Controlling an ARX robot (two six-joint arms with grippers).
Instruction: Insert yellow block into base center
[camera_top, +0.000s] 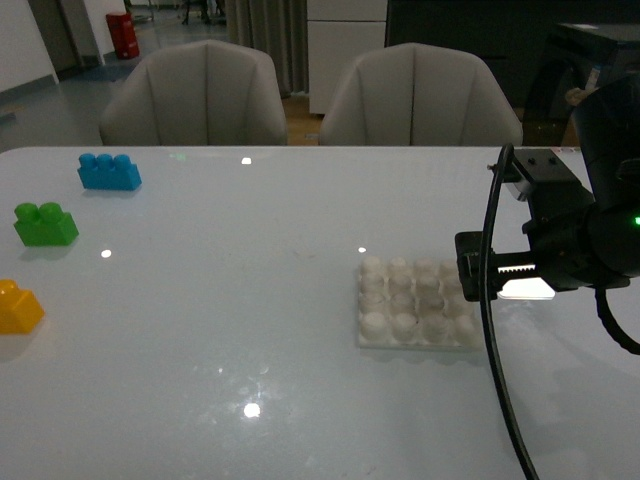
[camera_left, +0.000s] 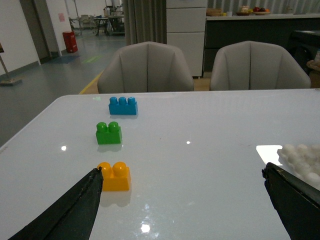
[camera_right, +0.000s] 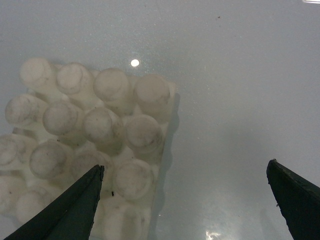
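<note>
The yellow block (camera_top: 18, 307) lies at the table's left edge; in the left wrist view the yellow block (camera_left: 114, 176) sits just beside one fingertip of my left gripper (camera_left: 181, 172), which is open and empty. The white studded base (camera_top: 415, 300) lies right of the table's middle, with nothing on its studs. My right gripper (camera_top: 480, 268) hangs open at the base's right edge. Seen from the right wrist, the base (camera_right: 85, 140) lies under one finger of the right gripper (camera_right: 185, 165) and bare table under the other. An edge of the base (camera_left: 302, 157) shows in the left wrist view.
A green brick (camera_top: 45, 224) and a blue brick (camera_top: 108, 172) stand behind the yellow block on the left. Two chairs (camera_top: 195, 95) stand behind the table's far edge. A bright white rectangle (camera_top: 527, 290) shows beside the base under the right gripper.
</note>
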